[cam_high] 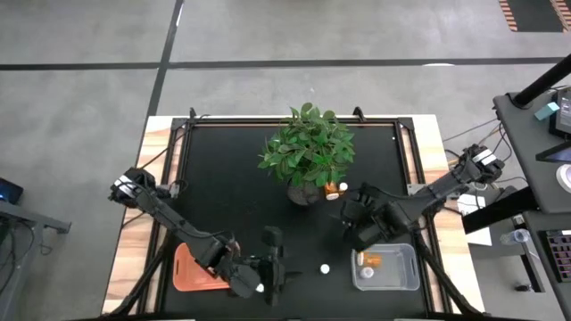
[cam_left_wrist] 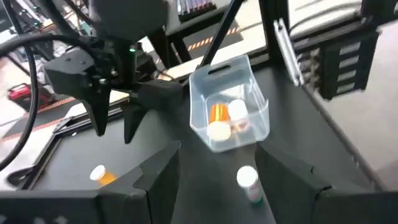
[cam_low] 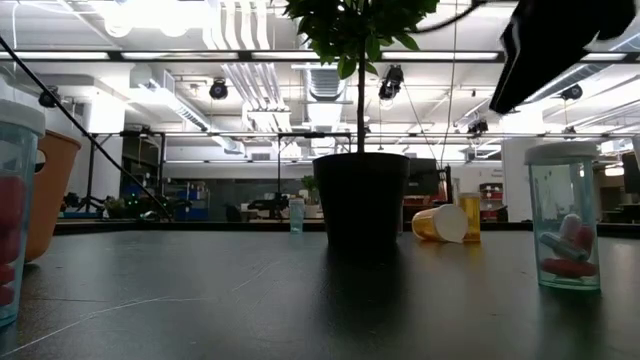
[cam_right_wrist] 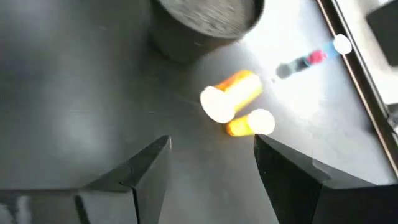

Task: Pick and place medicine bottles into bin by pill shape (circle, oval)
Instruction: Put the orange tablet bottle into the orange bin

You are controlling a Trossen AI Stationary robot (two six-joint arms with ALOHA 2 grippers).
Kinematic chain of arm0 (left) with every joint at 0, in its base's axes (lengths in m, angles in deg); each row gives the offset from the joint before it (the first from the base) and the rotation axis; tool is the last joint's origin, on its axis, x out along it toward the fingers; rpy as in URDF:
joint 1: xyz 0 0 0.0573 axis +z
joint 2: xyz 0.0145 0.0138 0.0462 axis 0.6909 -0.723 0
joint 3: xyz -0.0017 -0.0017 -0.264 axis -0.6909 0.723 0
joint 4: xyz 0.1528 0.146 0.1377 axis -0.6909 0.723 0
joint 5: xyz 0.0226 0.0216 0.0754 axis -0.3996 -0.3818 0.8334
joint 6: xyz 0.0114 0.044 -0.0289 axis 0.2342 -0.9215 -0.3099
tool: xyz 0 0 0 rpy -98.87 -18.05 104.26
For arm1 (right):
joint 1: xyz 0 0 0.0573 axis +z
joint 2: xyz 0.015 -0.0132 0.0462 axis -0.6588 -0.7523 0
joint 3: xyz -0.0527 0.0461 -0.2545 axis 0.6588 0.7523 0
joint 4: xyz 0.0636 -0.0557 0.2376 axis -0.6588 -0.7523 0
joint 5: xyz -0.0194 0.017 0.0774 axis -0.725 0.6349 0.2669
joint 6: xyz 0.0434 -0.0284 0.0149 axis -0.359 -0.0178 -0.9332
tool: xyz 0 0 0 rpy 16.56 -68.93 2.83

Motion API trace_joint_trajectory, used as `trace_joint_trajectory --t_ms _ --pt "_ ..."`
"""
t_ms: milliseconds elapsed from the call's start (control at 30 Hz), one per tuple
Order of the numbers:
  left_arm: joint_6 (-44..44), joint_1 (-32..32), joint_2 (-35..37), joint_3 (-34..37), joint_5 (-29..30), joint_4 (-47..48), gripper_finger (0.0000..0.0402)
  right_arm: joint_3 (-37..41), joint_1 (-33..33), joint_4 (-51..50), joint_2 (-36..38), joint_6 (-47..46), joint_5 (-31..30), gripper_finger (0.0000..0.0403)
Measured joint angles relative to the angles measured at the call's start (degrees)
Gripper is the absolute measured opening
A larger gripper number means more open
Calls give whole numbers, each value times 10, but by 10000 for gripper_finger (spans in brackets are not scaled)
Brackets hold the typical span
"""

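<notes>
My left gripper (cam_high: 284, 272) is open and empty near the table's front edge, beside the orange bin (cam_high: 189, 267). A small white-capped bottle (cam_left_wrist: 248, 182) stands on the table just beyond its fingers; it also shows in the high view (cam_high: 325, 267). My right gripper (cam_high: 350, 214) is open and empty, hanging above the table. Two orange bottles (cam_right_wrist: 231, 98) with white caps are ahead of it, one on its side and one upright, next to the plant pot (cam_right_wrist: 205, 18). The clear bin (cam_high: 385, 269) holds a few bottles (cam_left_wrist: 219, 121).
The leafy potted plant (cam_high: 308, 153) stands mid-table. A clear bottle with red pills (cam_right_wrist: 309, 59) lies beyond the orange pair. In the low view, clear bottles with red pills stand at the left (cam_low: 15, 210) and the right (cam_low: 565, 215).
</notes>
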Motion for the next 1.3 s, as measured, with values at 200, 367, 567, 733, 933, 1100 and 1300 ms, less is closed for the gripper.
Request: trace_joint_trajectory --t_ms 200,367,567,733,933,1100,1300 --pt "1 -27 21 10 31 14 189 44 -42 7 20 10 16 223" --pt "0 -44 33 10 59 26 189 92 -78 44 54 24 28 223" --pt "-2 -52 43 10 70 31 189 148 -138 132 101 76 61 223" --pt "-3 -52 46 10 70 35 189 184 -193 206 128 124 83 223" --pt "-4 -52 48 10 70 35 189 202 -237 253 128 168 106 223" --pt "-4 -52 48 10 70 36 190 216 -250 268 113 179 107 223" --pt "-4 -52 48 10 70 37 190 251 -257 318 105 182 106 223"
